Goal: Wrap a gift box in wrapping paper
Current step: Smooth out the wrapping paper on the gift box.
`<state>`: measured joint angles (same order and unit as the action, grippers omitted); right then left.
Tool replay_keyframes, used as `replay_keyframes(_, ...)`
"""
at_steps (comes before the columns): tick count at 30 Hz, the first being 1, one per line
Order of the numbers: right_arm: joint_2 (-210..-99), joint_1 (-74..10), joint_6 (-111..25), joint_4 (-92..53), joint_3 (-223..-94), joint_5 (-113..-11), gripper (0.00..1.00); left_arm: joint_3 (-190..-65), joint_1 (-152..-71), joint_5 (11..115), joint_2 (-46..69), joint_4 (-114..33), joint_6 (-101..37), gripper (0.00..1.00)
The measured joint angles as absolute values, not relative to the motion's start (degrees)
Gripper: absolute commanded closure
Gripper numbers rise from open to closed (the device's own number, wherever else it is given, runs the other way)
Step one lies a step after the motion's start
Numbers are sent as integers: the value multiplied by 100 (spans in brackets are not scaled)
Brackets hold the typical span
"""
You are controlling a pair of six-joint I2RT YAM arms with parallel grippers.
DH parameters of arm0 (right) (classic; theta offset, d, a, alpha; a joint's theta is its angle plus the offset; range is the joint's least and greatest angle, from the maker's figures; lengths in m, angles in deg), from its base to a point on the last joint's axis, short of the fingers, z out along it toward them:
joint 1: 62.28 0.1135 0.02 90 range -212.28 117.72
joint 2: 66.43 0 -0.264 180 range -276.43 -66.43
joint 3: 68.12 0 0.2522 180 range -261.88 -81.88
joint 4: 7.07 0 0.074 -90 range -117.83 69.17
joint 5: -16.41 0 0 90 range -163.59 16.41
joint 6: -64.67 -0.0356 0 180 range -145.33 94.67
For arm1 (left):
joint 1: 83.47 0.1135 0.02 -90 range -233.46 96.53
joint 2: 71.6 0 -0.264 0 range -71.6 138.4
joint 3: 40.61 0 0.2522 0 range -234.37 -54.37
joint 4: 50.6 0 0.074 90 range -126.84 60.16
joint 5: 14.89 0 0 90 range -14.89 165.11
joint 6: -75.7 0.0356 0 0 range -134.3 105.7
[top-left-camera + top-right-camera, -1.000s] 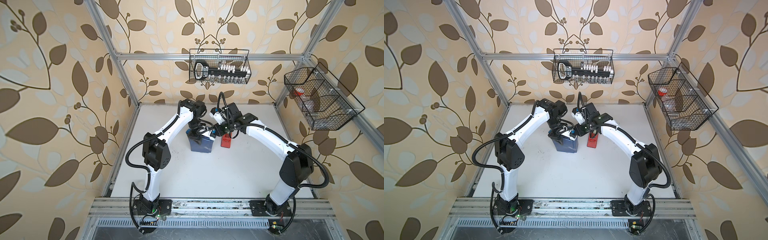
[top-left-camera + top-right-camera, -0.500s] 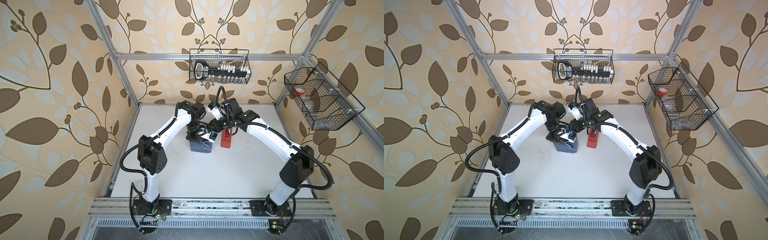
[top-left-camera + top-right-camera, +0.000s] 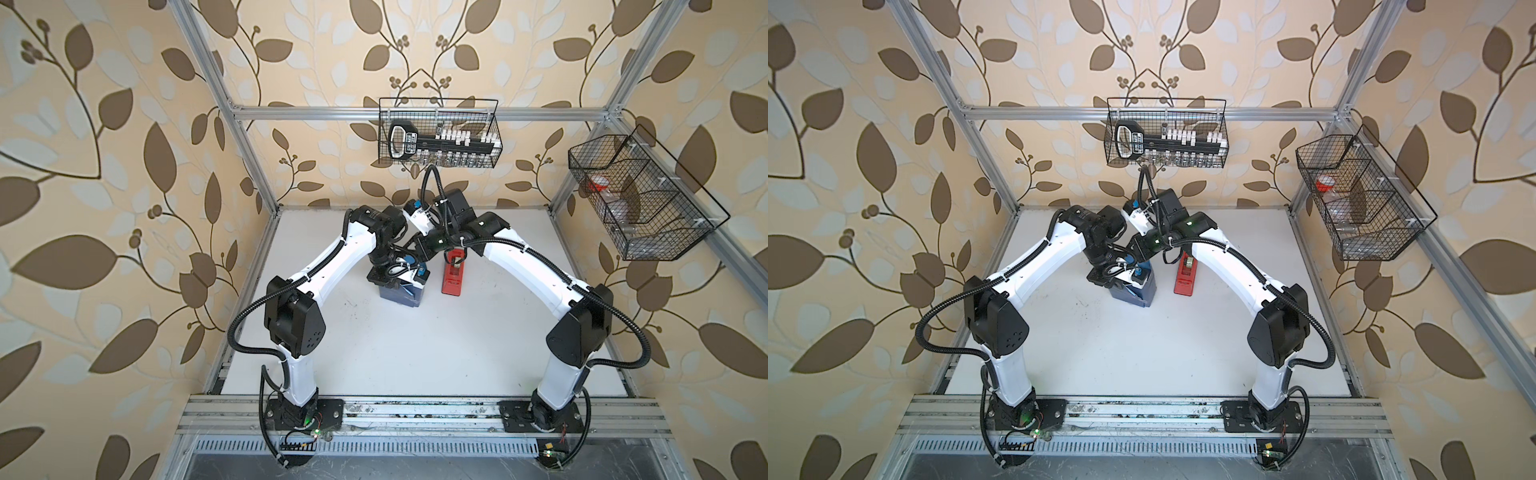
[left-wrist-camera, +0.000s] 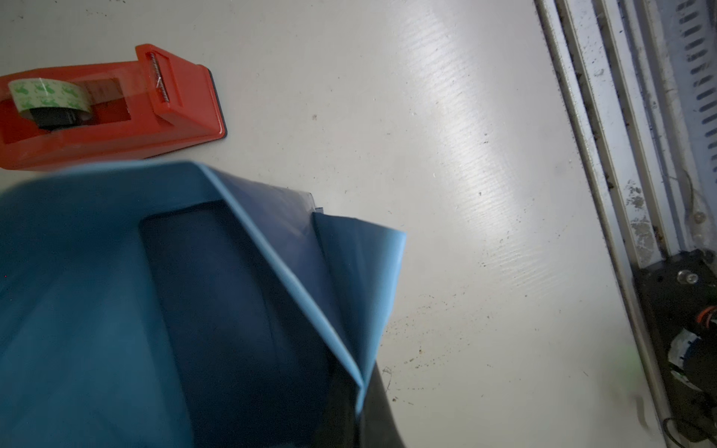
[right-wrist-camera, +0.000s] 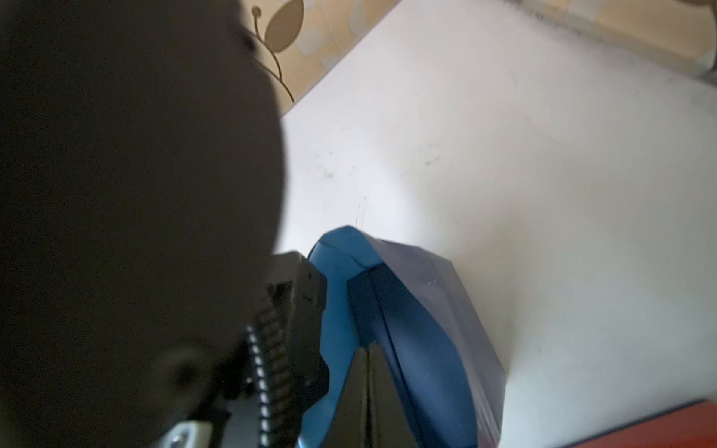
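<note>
Left gripper (image 4: 360,407): jaws pinched down on a raised light-blue edge of the wrapping paper (image 4: 77,294), fold line running straight in between the two dark fingers in the left wrist view. Positioned over the left part of the parcel in both top views.

Gift box (image 4: 217,302): on the tabletop (image 3: 415,357), toward the far edge, roughly midway between left and right edges. Navy top face exposed in a trough of paper. Paper standing up along the sides, one flap hanging loose past a corner. Top not closed over.

Right gripper (image 5: 366,372): jaws brought fully together, tips in the air above the open parcel. Ply caught between them or not: cannot tell. Close alongside the left gripper.

Red tape dispenser (image 3: 453,276): just beside the box on its right, narrow bare strip between. Roll loaded, cutter end toward the near edge.

Step in hand, as judged: drawing side flaps up and over the top of the box. Roughly midway through the task; no tape visible on any seam.

Next move, as judged: pull the pinched flap across the top, keep taut, lay the opposite edge over with some overlap, pin with one gripper, free the other for tape. Risks: thin sheet tearing at the pinch, box sliding toward the dispenser.
</note>
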<state>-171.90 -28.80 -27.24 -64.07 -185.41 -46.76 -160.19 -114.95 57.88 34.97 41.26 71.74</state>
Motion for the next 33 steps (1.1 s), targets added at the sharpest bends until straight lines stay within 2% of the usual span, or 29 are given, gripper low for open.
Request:
replay_keyframes(15,-18355,-2454,-2248,-7695,-19067,-5528,97,-15623,-11506,5766,3158,3455,7109,100)
replay_keyframes(33,-18564,-2404,-2027,-7848,-19323,-5812,96,-15619,-11499,5781,3153,3449,6969,100)
